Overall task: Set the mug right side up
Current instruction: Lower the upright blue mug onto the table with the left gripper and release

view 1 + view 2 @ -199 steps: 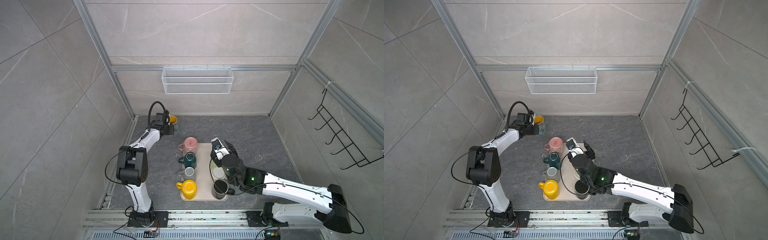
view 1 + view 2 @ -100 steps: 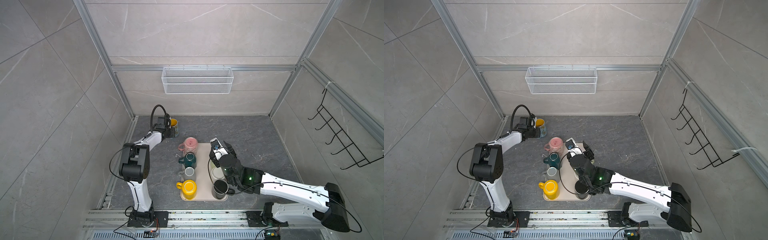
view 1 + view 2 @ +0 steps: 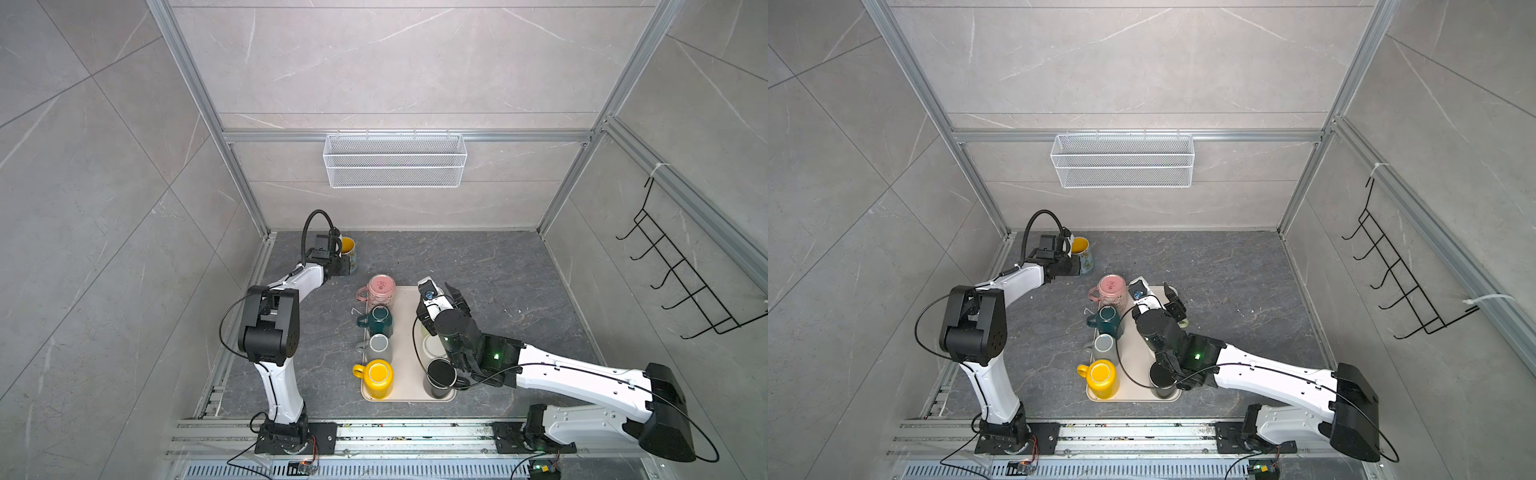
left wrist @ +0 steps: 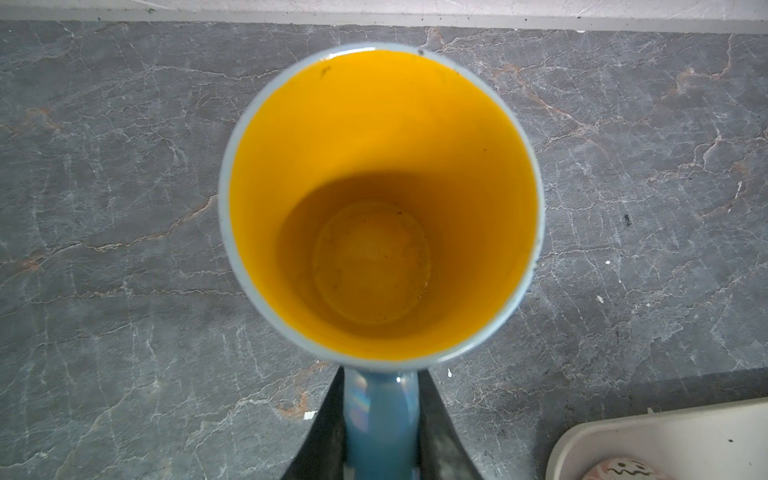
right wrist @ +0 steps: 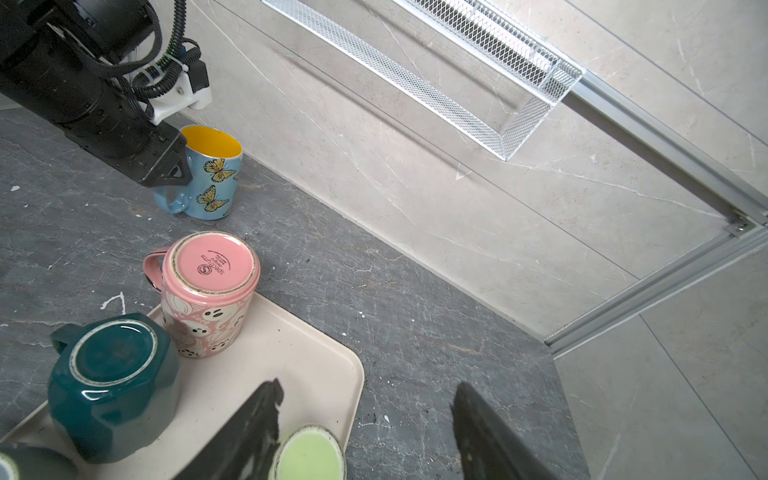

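Beige tray (image 3: pixel 405 353): landmark on the dark counter; it carries two rows of mugs, the left row all base-up.
Yellow mug (image 3: pixel 377 374): tray's near left corner, handle pointing off the tray.
Black mug (image 3: pixel 440 374): tray's near right corner, partly under the right arm.
Right gripper (image 5: pixel 368 384): above the tray's far right corner, jaws spread and holding nothing; a pale green mug (image 5: pixel 309 453) sits just below them.
Pink mug (image 5: pixel 212 270): tray's far left corner, base up.
Butterfly mug (image 5: pixel 214 178): off the tray, beyond its far left corner; upright, mouth up, yellow inside.
Left gripper (image 4: pixel 380 407): clamped on that mug's blue handle (image 5: pixel 168 201).
Key relation: mug's long axis vertical; handle points back from the body toward the left gripper. Left arm is on it; the right arm is well apart, over the tray.
Left wrist view: looks straight down into the cup to its bottom, nothing of the base.
Right wrist view: shows the side and butterflies; the base seems to rest on the counter.
Judgement: turning looks done; release, then back off along the handle's line.
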You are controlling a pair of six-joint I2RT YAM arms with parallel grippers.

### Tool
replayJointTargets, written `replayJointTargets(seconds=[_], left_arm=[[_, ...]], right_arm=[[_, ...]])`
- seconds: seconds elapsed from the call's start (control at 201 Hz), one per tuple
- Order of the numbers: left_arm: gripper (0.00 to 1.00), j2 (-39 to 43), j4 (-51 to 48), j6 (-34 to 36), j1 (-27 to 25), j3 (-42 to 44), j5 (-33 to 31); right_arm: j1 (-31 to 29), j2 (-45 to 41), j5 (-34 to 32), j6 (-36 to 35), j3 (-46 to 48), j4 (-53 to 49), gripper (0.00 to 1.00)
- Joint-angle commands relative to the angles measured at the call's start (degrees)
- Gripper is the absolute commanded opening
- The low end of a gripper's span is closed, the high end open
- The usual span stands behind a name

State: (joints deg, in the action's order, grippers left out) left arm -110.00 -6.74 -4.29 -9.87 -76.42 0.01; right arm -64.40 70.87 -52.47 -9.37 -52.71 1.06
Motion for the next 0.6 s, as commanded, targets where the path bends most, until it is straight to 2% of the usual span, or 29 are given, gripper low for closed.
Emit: replayJointTargets(seconds=[0.0,0.374,0.593], left_arm=[[0.17,1.24,3.32,1.56,0.46,-0.14,-1.05],[0.33,1.43,1.65,2.16,0.46,-0.12,-1.86],[0.53,3.30,1.07,1.75,0.40,0.87,-1.94]], right_arm=[[-0.27,1.06,0.34,1.70,-1.03,0.43,0.68],[-0.22,1.64,1.05,2.05,-1.17,0.55,0.69],[-0.25,1.81,1.12,2.24,-1.08,0.52,0.69]])
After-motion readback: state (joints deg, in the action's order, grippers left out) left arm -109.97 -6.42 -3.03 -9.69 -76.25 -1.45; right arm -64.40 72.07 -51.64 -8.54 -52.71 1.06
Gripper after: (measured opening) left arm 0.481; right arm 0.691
